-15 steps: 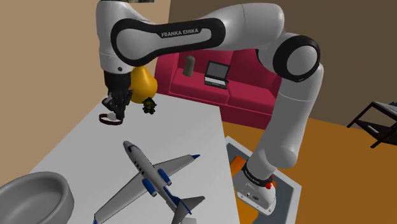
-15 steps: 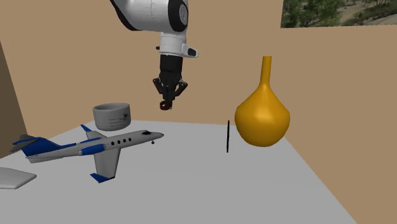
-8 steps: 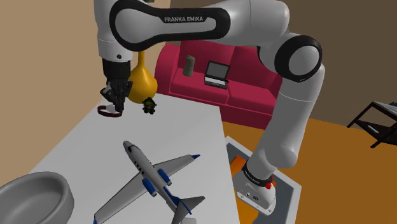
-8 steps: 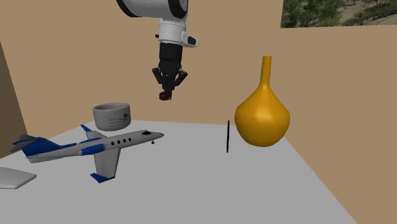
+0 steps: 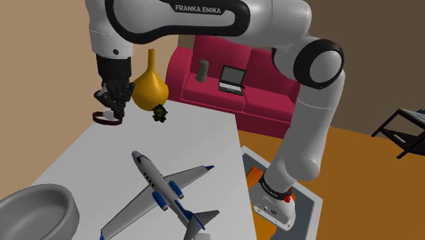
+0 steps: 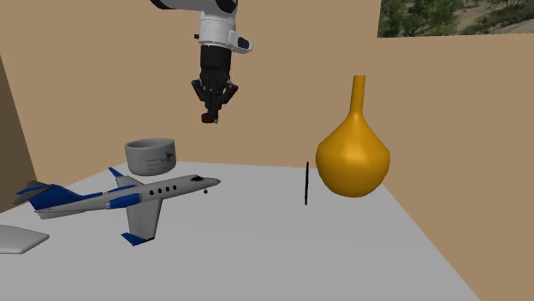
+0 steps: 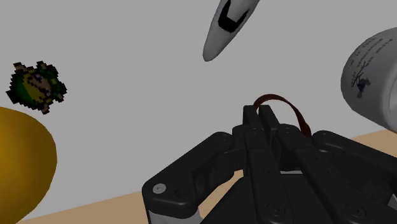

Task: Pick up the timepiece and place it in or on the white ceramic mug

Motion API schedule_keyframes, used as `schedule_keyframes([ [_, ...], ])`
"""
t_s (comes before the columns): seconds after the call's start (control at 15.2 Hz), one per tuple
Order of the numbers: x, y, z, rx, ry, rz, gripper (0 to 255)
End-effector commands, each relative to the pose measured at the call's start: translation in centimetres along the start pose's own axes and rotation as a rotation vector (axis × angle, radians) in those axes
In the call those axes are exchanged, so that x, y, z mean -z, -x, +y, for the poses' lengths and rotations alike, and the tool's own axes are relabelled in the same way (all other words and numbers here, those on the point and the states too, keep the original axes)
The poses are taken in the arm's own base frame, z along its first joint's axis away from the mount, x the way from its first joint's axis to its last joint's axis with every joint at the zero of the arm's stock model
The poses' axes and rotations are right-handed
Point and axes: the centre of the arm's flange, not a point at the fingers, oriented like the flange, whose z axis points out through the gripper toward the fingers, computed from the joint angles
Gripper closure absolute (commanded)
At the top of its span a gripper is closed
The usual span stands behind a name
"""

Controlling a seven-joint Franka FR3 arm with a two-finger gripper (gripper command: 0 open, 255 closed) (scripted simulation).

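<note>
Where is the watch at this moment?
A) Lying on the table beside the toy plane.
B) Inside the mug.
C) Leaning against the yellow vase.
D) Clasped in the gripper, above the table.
D: the gripper is shut on the red-strapped watch, in the air above the table.

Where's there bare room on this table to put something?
Bare patch: grey tabletop in front of the mustard bulbous vase, right of the white toy jet in the second exterior view. Crowded: that view's left, with jet, grey mug and grey bowl. Black gripper holds the red-strapped watch overhead.
</note>
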Motion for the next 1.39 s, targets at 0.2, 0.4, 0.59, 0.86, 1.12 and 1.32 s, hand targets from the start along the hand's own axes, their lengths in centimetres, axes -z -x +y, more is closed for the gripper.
schedule_keyframes([
  [0.2, -0.2, -0.1, -6.6, -0.001, 0.0, 0.0, 255],
  [0.4, -0.3, -0.2, -10.6, -0.001, 0.0, 0.0, 255],
  [0.59, -0.4, -0.3, -14.5, -0.001, 0.0, 0.0, 255],
  [0.86, -0.6, -0.4, -19.8, -0.001, 0.0, 0.0, 255],
  [1.12, -0.7, -0.5, -24.7, -0.001, 0.0, 0.0, 255],
  [1.32, -2.3, -0.7, -24.6, -0.001, 0.0, 0.0, 255],
])
